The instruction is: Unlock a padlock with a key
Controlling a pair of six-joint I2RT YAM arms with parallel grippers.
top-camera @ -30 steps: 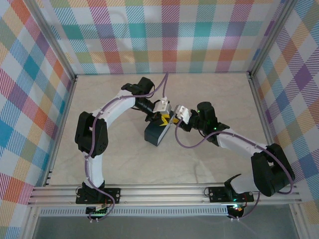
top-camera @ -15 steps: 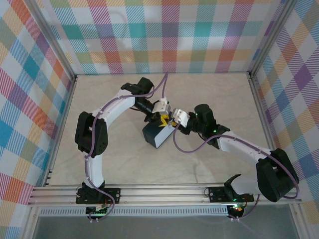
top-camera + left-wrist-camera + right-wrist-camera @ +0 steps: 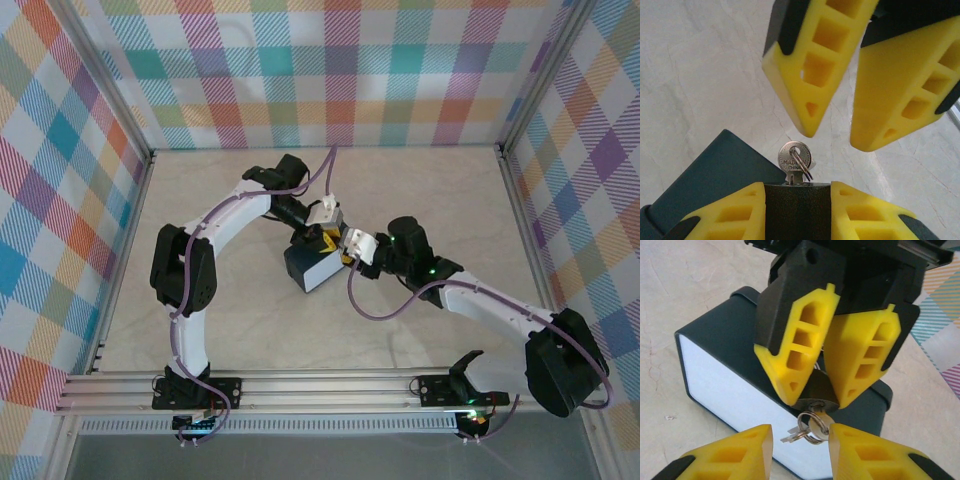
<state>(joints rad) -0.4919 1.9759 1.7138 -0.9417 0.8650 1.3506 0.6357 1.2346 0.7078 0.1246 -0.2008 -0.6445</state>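
The padlock [image 3: 797, 212] is a small black body with a silver keyway face [image 3: 816, 401], and my left gripper [image 3: 797, 186] is shut on its sides, holding it over the box. A silver key [image 3: 795, 159] with a ring sticks out of its keyway. In the right wrist view the key [image 3: 819, 424] lies between my right gripper's [image 3: 801, 429] open fingers, close to the right fingertip [image 3: 840, 435]. From above, the left gripper [image 3: 328, 238] and right gripper [image 3: 349, 250] meet tip to tip at mid-table.
A dark-blue box [image 3: 306, 268] with a white side [image 3: 735, 390] hangs from the held padlock just under the two grippers. Pale marble tabletop [image 3: 420, 190] runs all around, fenced by checked walls and the metal rail [image 3: 330, 385] at the near edge.
My right gripper has moved nearer, closing in on the key in the held padlock. The left gripper keeps its grip and has barely shifted.
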